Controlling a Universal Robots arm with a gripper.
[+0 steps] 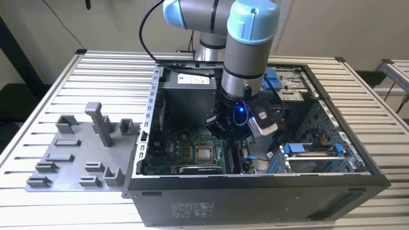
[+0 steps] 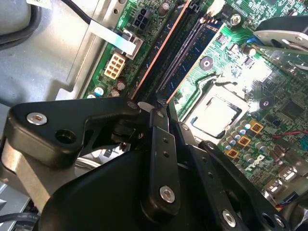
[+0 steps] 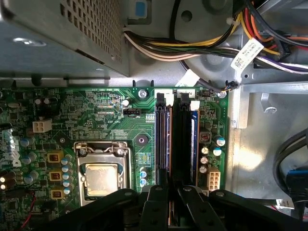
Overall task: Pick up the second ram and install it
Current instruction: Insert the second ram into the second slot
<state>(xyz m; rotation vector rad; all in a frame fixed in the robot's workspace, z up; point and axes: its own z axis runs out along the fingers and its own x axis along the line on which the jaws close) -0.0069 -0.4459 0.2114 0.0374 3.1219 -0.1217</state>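
My gripper (image 1: 229, 128) is down inside the open computer case (image 1: 255, 191), over the motherboard's memory slots (image 3: 183, 139). The second ram (image 2: 161, 55) is a long, thin dark stick with a copper-coloured edge. It lies along a slot (image 3: 167, 144) beside the processor socket (image 3: 102, 178) and runs in between my fingertips. In both wrist views the two black fingers (image 2: 159, 125) stand close together on the stick's near end, so the gripper (image 3: 172, 195) is shut on it. The stick's lower edge is hidden by the slot.
A bundle of power cables (image 3: 192, 45) and the power supply box (image 3: 62, 33) sit just beyond the slots. Blue drive brackets (image 1: 310, 149) are at the exterior view's right. A grey plastic tray (image 1: 70, 158) with blocks and posts lies outside the case on the slatted table.
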